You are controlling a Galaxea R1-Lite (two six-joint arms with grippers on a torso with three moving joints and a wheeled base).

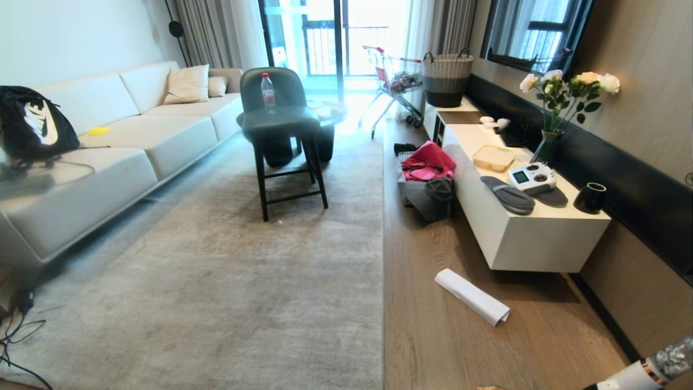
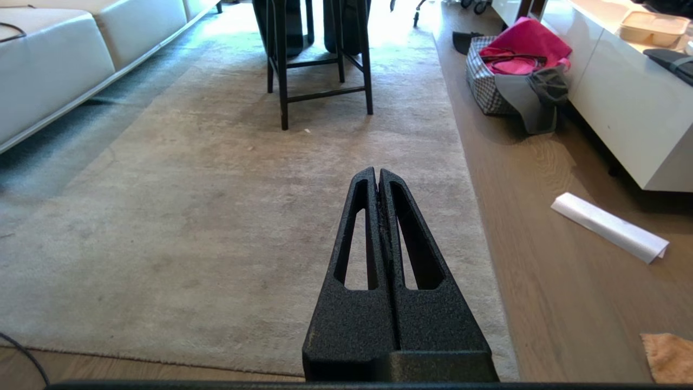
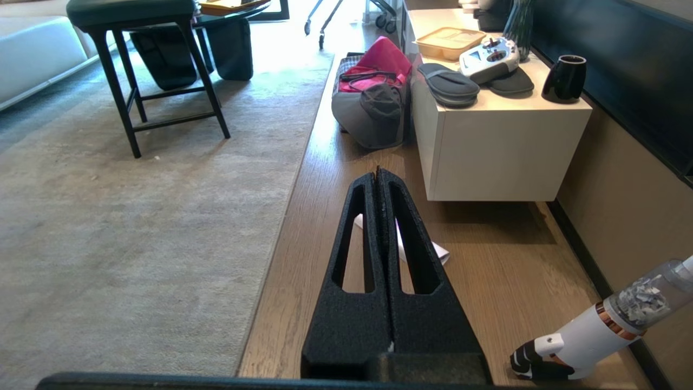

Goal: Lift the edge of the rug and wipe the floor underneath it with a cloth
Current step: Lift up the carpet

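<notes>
Both arms are parked and nothing is held: left tool (image 2: 377, 176) pressed closed over the rug (image 2: 216, 216), right tool (image 3: 377, 176) closed above the floor (image 3: 487, 281). Risks: grabbing the paper roll (image 1: 472, 296) instead of the cloth (image 2: 668, 357) (orange, fluffy, on bare floor past the rug's right edge); the flat, light grey rug edge slipping.

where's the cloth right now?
The cloth lies on the bare floor, right of the rug and nearer the robot than the rolled paper. It shows at the left wrist view's edge and barely in the head view.
</notes>
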